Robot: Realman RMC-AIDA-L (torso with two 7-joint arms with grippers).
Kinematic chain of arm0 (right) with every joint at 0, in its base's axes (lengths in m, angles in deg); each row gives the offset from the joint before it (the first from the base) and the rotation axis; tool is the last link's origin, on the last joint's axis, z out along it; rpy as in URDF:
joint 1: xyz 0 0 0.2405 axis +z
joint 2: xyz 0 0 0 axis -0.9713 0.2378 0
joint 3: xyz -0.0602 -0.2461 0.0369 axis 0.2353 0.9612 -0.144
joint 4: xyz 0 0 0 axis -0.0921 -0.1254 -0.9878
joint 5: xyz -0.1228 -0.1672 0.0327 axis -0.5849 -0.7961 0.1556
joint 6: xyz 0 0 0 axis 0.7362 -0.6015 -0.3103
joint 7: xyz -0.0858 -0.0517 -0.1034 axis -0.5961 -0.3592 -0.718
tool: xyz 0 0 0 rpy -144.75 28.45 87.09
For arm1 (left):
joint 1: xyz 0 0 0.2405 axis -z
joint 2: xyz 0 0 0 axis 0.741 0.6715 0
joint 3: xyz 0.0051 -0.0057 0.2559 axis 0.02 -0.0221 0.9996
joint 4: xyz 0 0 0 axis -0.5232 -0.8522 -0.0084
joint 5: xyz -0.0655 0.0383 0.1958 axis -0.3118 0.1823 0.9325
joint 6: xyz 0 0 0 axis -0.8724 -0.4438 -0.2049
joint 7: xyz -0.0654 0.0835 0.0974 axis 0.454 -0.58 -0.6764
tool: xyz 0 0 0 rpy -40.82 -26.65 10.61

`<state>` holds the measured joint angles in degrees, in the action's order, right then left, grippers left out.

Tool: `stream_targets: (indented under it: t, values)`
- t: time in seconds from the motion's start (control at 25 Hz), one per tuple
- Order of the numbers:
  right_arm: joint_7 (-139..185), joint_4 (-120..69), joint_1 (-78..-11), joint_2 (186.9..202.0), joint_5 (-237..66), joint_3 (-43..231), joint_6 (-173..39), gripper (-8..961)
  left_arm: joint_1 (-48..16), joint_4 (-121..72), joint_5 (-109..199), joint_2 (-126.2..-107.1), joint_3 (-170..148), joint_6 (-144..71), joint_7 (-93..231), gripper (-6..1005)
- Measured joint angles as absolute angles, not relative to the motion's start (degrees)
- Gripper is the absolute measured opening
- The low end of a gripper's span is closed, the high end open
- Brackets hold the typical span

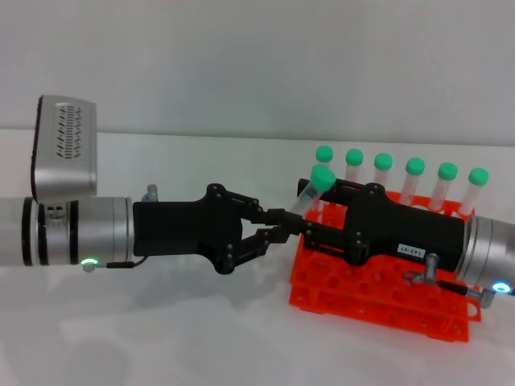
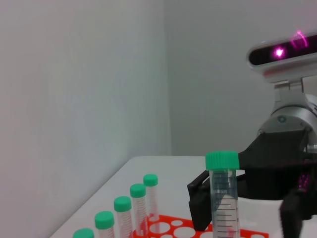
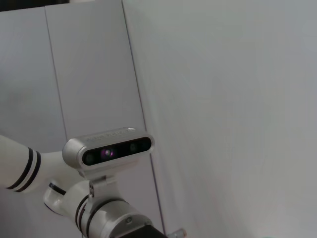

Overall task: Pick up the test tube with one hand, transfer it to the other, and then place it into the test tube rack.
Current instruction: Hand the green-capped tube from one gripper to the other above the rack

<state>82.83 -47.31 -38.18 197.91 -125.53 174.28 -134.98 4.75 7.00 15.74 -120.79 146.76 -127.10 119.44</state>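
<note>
The test tube (image 1: 310, 195), clear with a green cap, hangs tilted above the near-left corner of the orange-red test tube rack (image 1: 378, 299). My left gripper (image 1: 283, 219), the arm with the green light, reaches in from the left and is shut on the tube's lower end. My right gripper (image 1: 315, 211), with the blue light, comes from the right over the rack and stands open, its fingers either side of the tube. The left wrist view shows the tube (image 2: 223, 198) upright, with the right gripper's fingers (image 2: 200, 204) flanking it. The right wrist view does not show the tube.
Several green-capped tubes (image 1: 383, 173) stand in the rack's back row, also visible in the left wrist view (image 2: 138, 208). The rack (image 2: 173, 229) sits on a white table against a white wall. The left arm's silver wrist camera (image 3: 109, 151) shows in the right wrist view.
</note>
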Motion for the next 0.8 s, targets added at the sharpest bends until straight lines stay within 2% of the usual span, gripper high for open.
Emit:
stream_targets:
  t: [0.04, 0.28, 0.68, 0.8]
  values:
    - [82.78, -47.31, -38.18, 197.91, -125.52, 174.30, -134.90, 700, 4.75, 6.68, 15.84, -120.79, 146.76, -127.07, 119.30, 280]
    - [81.11, -47.35, -38.82, 197.91, -123.44, 174.45, -135.11, 455, 4.83, 6.39, 16.20, -120.80, 146.76, -126.92, 119.11, 287]
    - [80.82, -47.32, -38.92, 197.91, -122.79, 175.19, -134.87, 302, 4.83, 6.37, 16.20, -120.80, 146.76, -126.92, 118.50, 297]
    - [80.60, -47.23, -38.88, 197.91, -122.77, 175.24, -134.75, 292, 4.83, 6.37, 16.20, -120.80, 146.76, -126.93, 118.35, 300]
